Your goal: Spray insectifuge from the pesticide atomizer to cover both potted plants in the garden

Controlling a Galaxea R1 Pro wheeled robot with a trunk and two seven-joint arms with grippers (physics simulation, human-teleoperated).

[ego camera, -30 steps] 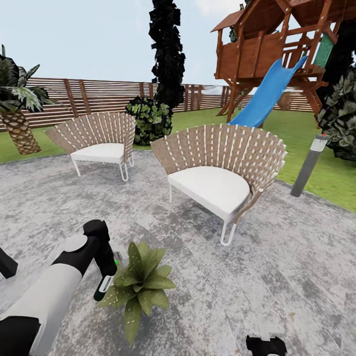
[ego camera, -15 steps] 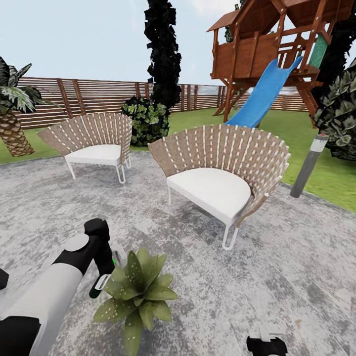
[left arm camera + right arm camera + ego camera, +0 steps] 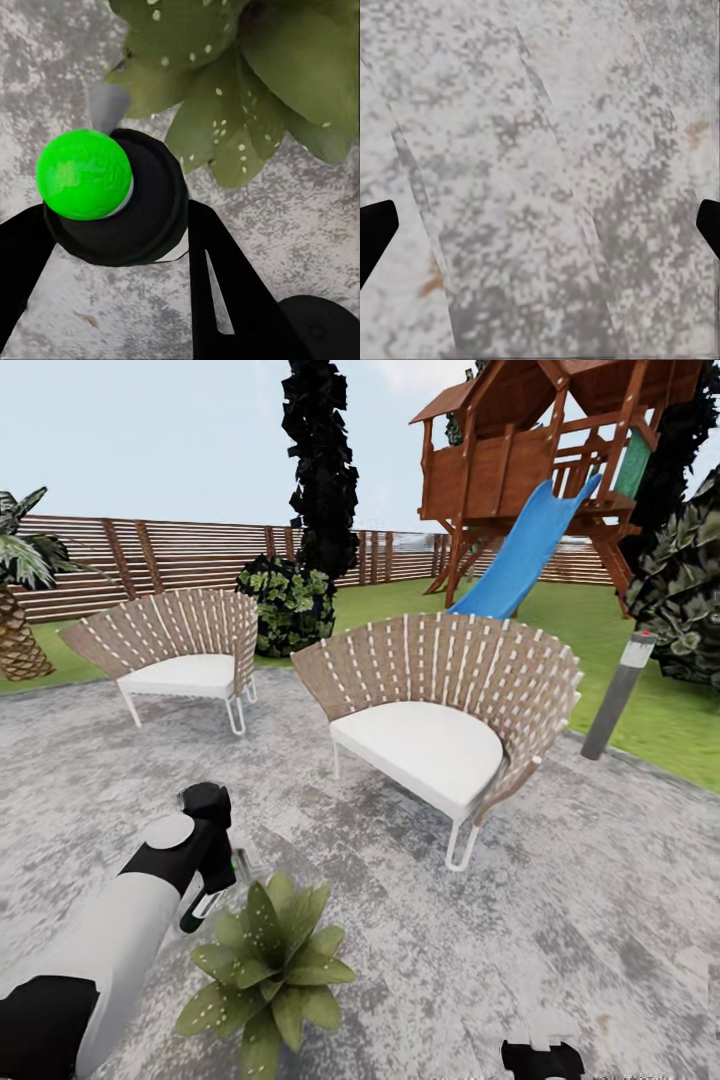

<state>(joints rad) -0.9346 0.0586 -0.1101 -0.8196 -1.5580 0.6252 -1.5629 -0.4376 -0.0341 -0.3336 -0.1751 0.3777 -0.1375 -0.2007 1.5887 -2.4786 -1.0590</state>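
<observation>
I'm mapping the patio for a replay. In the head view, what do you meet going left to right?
palm → left arm → potted plant → near wicker chair → bollard lamp

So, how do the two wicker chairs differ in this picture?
The near wicker chair looks larger and stands mid-patio; the far wicker chair looks smaller, near the lawn edge. The near one shows more of its white cushion. Both share woven brown backs and thin white legs.
</observation>
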